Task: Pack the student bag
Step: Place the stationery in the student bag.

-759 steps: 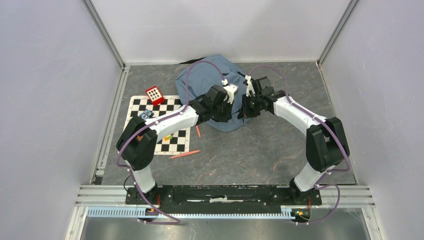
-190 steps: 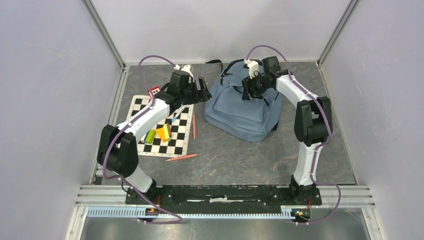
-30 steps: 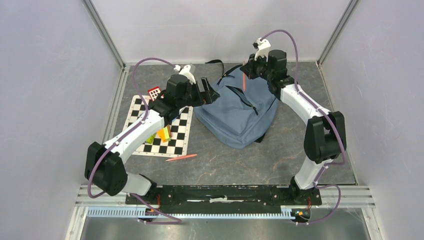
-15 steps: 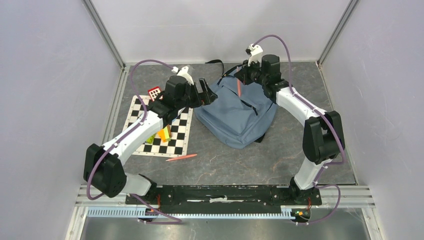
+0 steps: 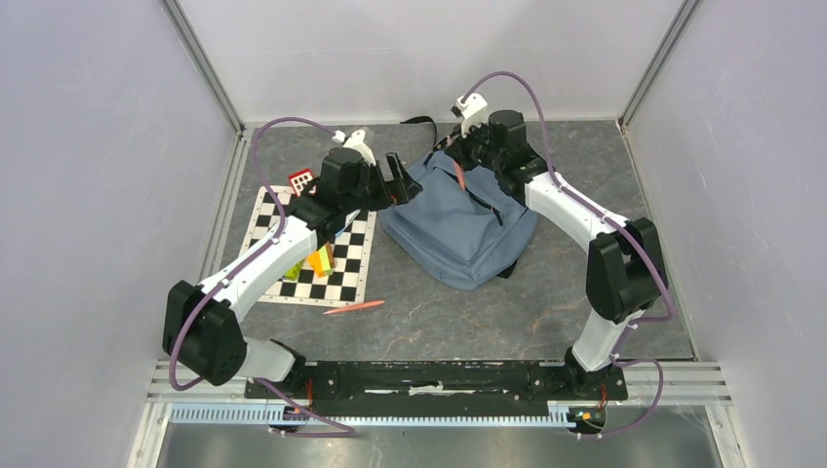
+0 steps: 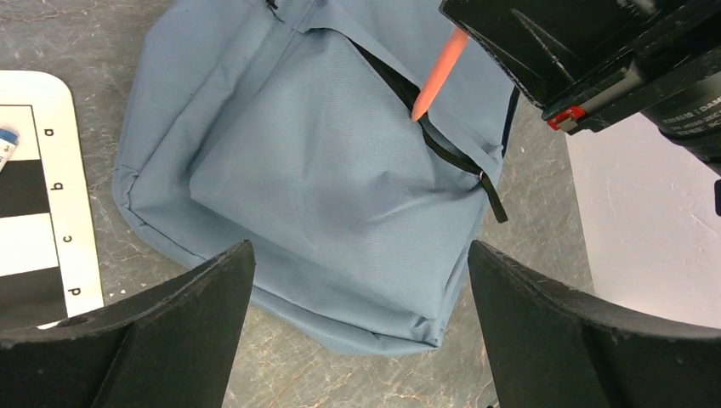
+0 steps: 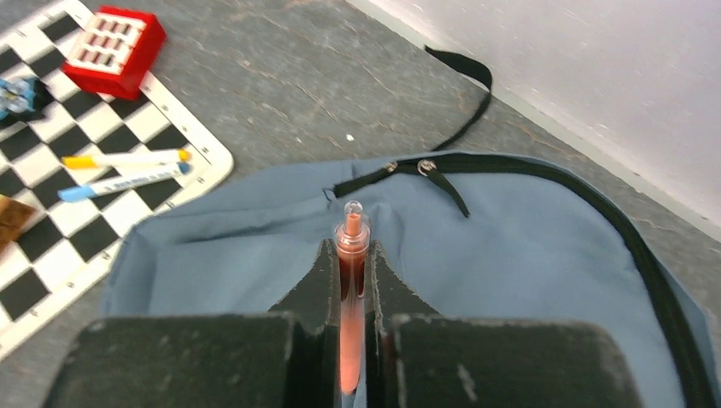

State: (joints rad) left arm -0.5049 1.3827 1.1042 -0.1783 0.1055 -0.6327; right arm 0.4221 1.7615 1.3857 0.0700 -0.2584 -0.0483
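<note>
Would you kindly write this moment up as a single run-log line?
right gripper: shut on orange pen, tip at zipper of student bag | left gripper: open, empty, by bag | step: pen not yet inside

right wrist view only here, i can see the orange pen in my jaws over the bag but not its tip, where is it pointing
Observer: From the left wrist view, the orange pen points its tip right at the open zipper slit of the front pocket on the student bag. I cannot tell if it touches.
Operator: is the left gripper holding that pocket open
Observer: No. The left gripper is open and hovers above the bag, gripping nothing.
Operator: anything else lying loose near the arms
Observer: The top view shows a second orange pen on the table, just off the near edge of the checkered mat.
</note>
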